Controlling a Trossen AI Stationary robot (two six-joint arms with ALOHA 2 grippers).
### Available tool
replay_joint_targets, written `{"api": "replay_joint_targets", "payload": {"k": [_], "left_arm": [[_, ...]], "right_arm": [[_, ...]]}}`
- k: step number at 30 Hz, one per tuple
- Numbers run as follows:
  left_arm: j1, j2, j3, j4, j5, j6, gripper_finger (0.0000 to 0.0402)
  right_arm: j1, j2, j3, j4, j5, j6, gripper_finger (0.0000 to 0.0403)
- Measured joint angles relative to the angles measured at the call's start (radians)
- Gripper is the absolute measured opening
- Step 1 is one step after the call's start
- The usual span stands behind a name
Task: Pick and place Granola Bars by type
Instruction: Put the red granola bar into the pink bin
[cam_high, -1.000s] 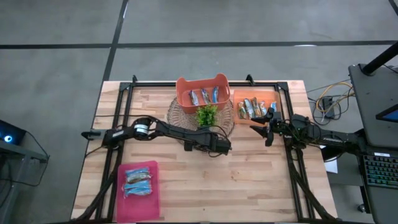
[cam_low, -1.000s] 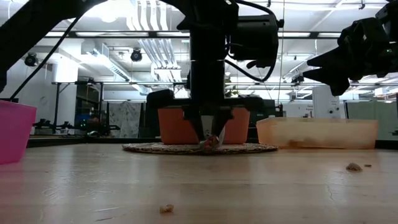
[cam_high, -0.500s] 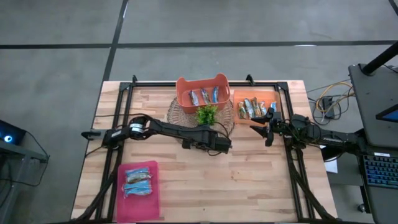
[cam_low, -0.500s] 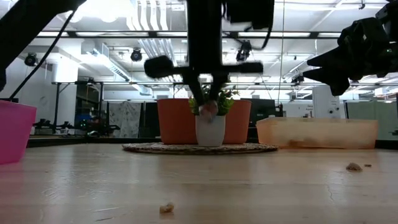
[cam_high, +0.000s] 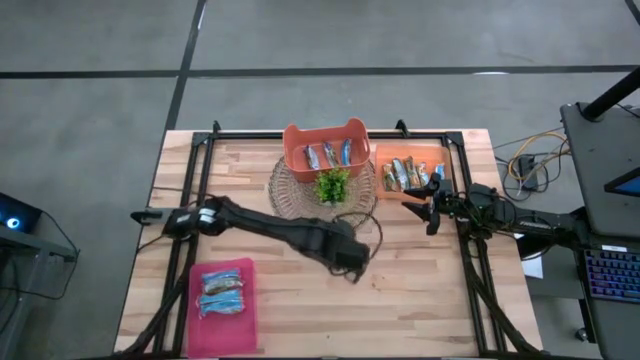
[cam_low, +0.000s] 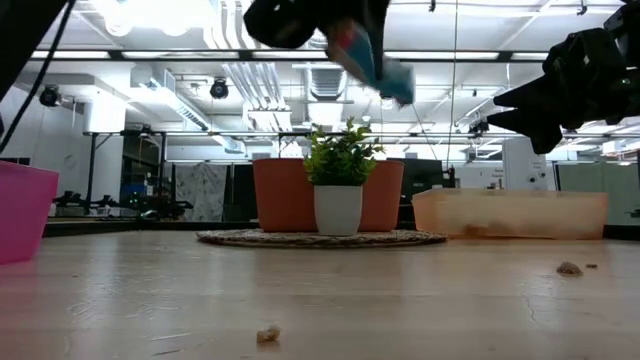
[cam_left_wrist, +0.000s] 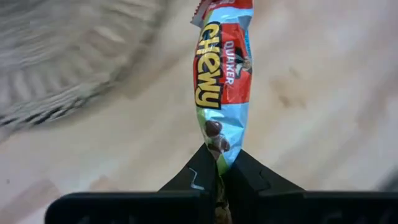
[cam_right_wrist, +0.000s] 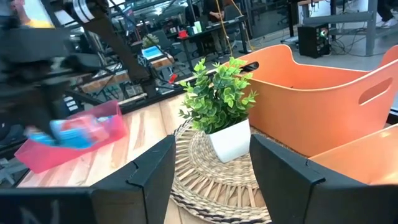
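Bright ceiling strip lights (cam_low: 240, 70) glaring overhead, raised left hand (cam_low: 340, 25) motion-blurred, table evenly lit

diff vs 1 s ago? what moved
The left gripper, shut on a blue Chewy granola bar, rose from the table in front of the woven mat and pulled back toward the table's middle, carrying the bar. The right gripper, open beside the tan bin, stayed put, as did the plant and bins.

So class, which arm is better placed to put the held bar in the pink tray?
Left. Its gripper is shut on the blue bar, lifted over the table centre, nearer the pink tray. The right gripper hangs open and empty by the orange tray.
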Motion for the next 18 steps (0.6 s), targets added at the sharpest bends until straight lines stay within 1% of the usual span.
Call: {"api": "replay_joint_targets", "payload": {"k": [2, 5, 9, 11, 14, 18], "left_arm": [[-0.027, 0.000, 0.020, 0.002, 0.024, 0.093, 0.0004], [-0.070, -0.002, 0.020, 0.003, 0.026, 0.187, 0.0002], [-0.124, -0.026, -0.033, -0.024, 0.033, 0.265, 0.0001], [-0.147, -0.047, -0.072, -0.038, 0.017, 0.296, 0.0001], [-0.176, -0.113, -0.181, -0.036, -0.033, 0.344, 0.0001], [-0.200, -0.251, -0.404, 0.006, -0.039, 0.360, 0.0000]], "right_arm": [[0.000, 0.000, 0.000, 0.000, 0.000, 0.000, 0.0196], [0.000, 0.000, 0.000, 0.000, 0.000, 0.000, 0.0196], [0.000, 0.000, 0.000, 0.000, 0.000, 0.000, 0.0196], [0.000, 0.000, 0.000, 0.000, 0.000, 0.000, 0.0196], [0.000, 0.000, 0.000, 0.000, 0.000, 0.000, 0.0196], [0.000, 0.000, 0.000, 0.000, 0.000, 0.000, 0.0196]]}}
